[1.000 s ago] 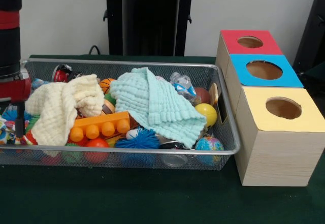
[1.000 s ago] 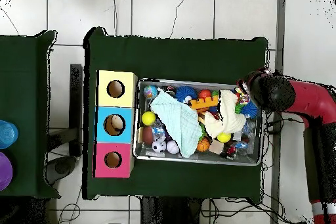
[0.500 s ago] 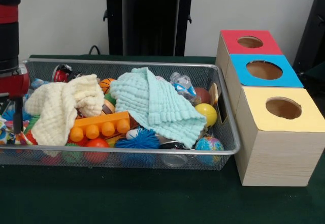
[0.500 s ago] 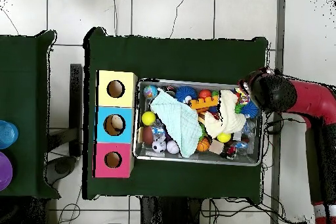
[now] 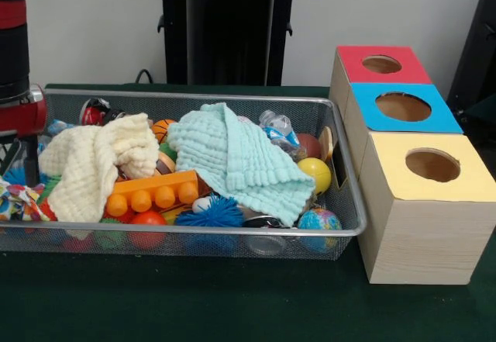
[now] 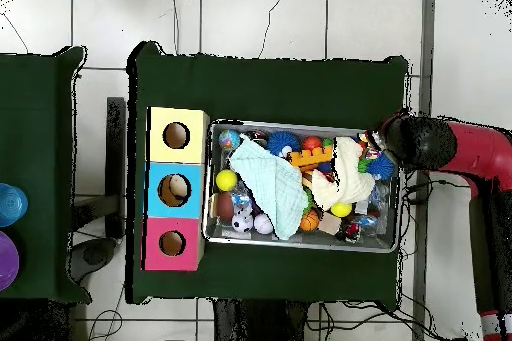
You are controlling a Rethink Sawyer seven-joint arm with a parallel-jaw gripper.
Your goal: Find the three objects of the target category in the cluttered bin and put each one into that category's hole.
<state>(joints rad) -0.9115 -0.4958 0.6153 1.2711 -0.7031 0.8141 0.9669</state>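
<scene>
A wire mesh bin (image 5: 194, 237) holds a jumble of toys under a mint cloth (image 5: 236, 160) and a cream cloth (image 5: 93, 164). Showing among them are an orange brick (image 5: 153, 193), a blue spiky ball (image 5: 209, 214), a yellow ball (image 5: 315, 174), a globe ball (image 5: 319, 222) and a small water bottle (image 5: 277, 129). My gripper (image 5: 29, 173) hangs at the bin's left end, just above a many-coloured fabric toy (image 5: 19, 202). In the overhead view the gripper (image 6: 385, 144) sits over the bin's right end (image 6: 398, 197). Its grip is hidden.
Three wooden boxes with round holes stand in a row against the bin's right end: red (image 5: 380, 64) farthest, blue (image 5: 403, 107) in the middle, yellow (image 5: 432, 165) nearest. A black stand (image 5: 225, 32) rises behind the bin. Green cloth (image 5: 194, 303) covers the table.
The arm has risen a little at the bin's left end and shifted slightly inward. The bin's contents look the same.
</scene>
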